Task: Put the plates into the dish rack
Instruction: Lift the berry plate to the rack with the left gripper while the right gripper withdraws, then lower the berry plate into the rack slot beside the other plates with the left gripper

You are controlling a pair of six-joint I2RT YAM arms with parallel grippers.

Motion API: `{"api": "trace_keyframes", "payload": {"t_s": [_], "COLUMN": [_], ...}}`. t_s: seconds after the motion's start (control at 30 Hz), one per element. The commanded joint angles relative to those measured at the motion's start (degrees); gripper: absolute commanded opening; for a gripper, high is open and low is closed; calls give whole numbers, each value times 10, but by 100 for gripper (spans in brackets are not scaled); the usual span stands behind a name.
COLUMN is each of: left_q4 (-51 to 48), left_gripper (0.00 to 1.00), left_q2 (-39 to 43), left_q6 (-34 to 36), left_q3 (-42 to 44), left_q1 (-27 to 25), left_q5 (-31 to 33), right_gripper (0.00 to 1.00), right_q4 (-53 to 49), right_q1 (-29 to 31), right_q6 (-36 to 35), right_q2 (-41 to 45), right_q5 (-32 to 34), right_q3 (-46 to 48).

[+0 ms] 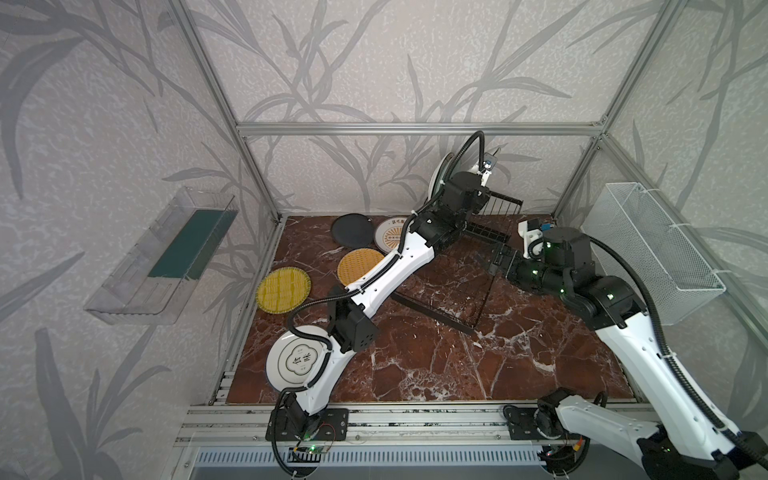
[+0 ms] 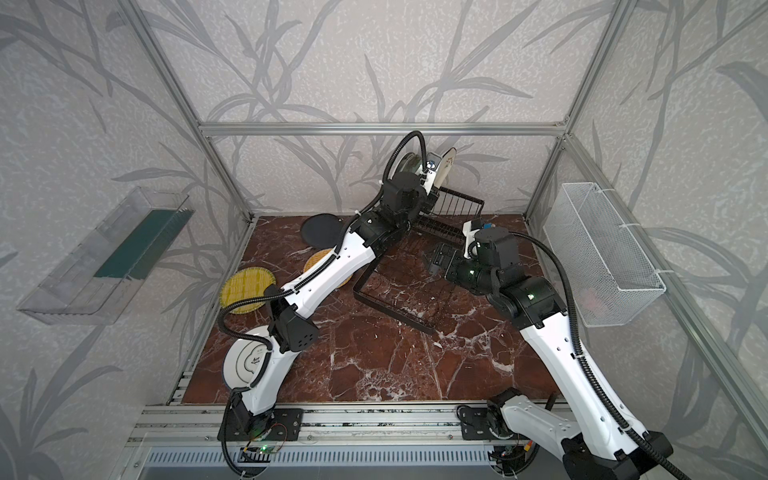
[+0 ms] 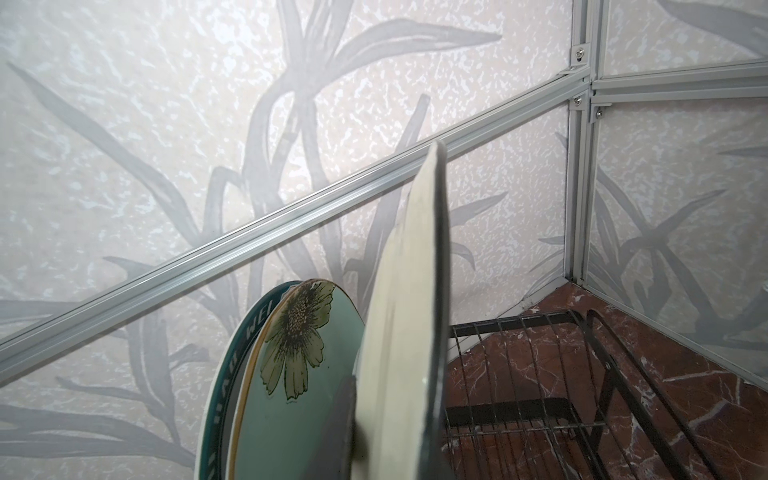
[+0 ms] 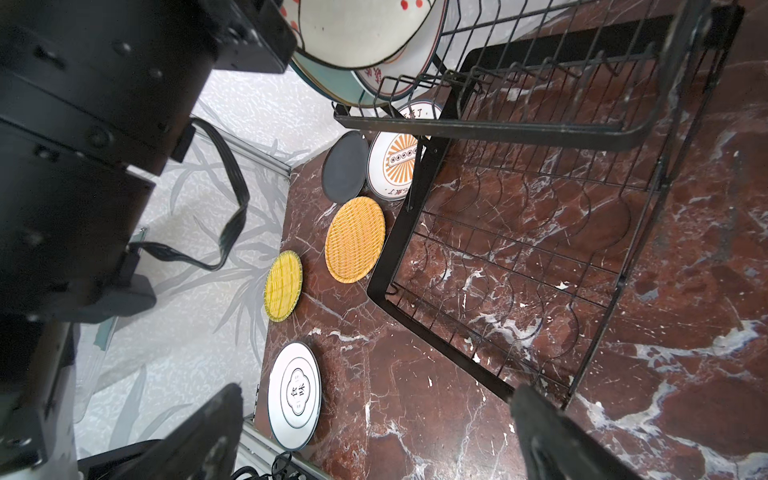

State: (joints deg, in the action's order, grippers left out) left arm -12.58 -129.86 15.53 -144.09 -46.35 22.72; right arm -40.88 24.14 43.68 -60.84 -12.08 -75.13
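As my left gripper point(image 3: 395, 428) clamps a cream plate point(image 3: 411, 291) on edge beside the pale green plate point(image 3: 299, 395) in the dish rack point(image 4: 478, 126), above centre in both top views, my right gripper point(image 4: 374, 436) hangs with fingers point(image 4: 548, 440) wide apart; 5 other plates point(image 4: 354, 240) lie flat on the table point(image 1: 457, 365).

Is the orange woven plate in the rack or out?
Out. The orange woven plate lies flat on the table, beside the dish rack, not in it.
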Motion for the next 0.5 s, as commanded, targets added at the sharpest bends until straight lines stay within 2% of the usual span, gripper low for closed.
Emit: {"api": "trace_keyframes", "payload": {"t_s": [0.0,0.47], "left_q4": [88,81], "left_gripper": [0,0], "left_q2": [15,18], "left_q6": [15,0], "left_q3": [2,32], "left_q1": [9,28], "left_q5": [15,16], "right_gripper": [99,99], "right_q4": [11,21], "right_q1": [-3,-3], "right_q6": [3,12], "right_q2": [0,-9], "right_q5": [-6,-17], "right_q3": [6,14]}}
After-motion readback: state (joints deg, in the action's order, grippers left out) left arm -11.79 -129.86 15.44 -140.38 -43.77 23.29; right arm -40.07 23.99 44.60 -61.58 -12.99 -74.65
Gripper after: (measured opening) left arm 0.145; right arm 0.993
